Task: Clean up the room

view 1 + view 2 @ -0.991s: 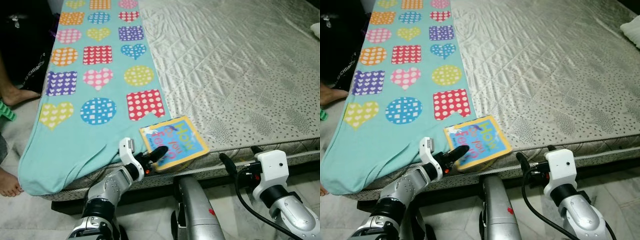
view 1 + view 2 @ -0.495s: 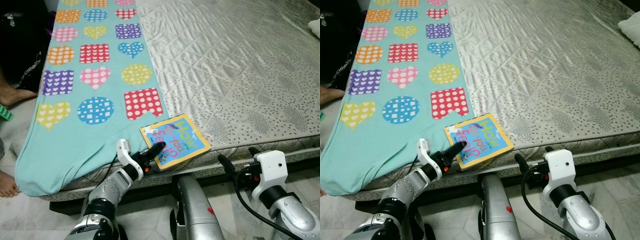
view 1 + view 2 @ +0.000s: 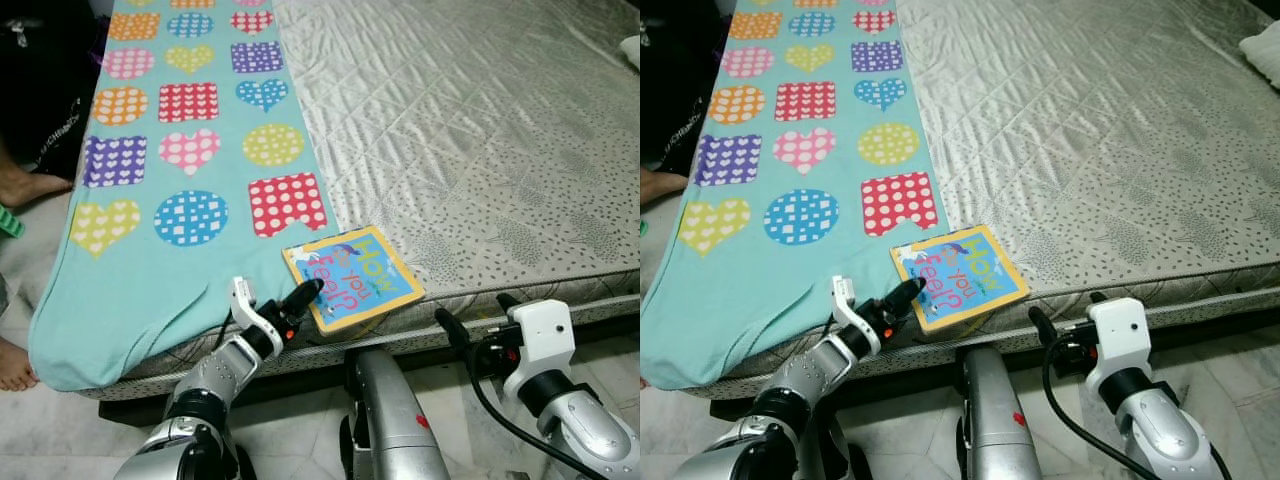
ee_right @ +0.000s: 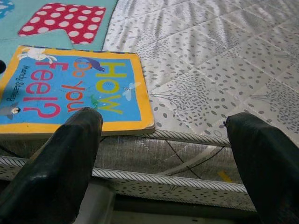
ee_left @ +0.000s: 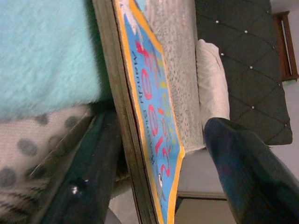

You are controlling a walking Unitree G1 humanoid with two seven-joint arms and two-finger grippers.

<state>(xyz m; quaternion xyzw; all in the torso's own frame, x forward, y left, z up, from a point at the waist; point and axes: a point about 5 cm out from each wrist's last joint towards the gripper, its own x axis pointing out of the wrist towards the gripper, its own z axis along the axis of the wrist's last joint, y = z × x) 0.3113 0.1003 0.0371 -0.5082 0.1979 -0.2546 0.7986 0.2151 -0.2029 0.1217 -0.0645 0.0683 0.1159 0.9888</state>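
Reaching: left claw at the near corner of the book, fingers spread, one above the cover and one below the edge, straddling the thick board pages without clamping down.
Book position: flat on the bed, at the front edge of the mattress, one corner on the teal blanket, the rest on the grey quilted sheet; near corner just over the mattress edge.
Right claw: released, fingers wide apart, held low in front of the mattress edge, just beside the book's other end, touching nothing.
Step in hand: judged as closing on the book corner to lift it off the bed.
Risk, slip: grip only on one corner of a stiff, glossy cover; likely to pivot or slide out once lifted, dropping to the floor below.
Risk, snag: lower finger close to the blanket fold; closing could pinch cloth with the book and drag the blanket off the bed.
Risk, push: nudging forward before closing could shove the book further onto the bed, out of the fingers' span.
Bystander: a person's bare foot on the floor beside the bed, well apart from both arms.
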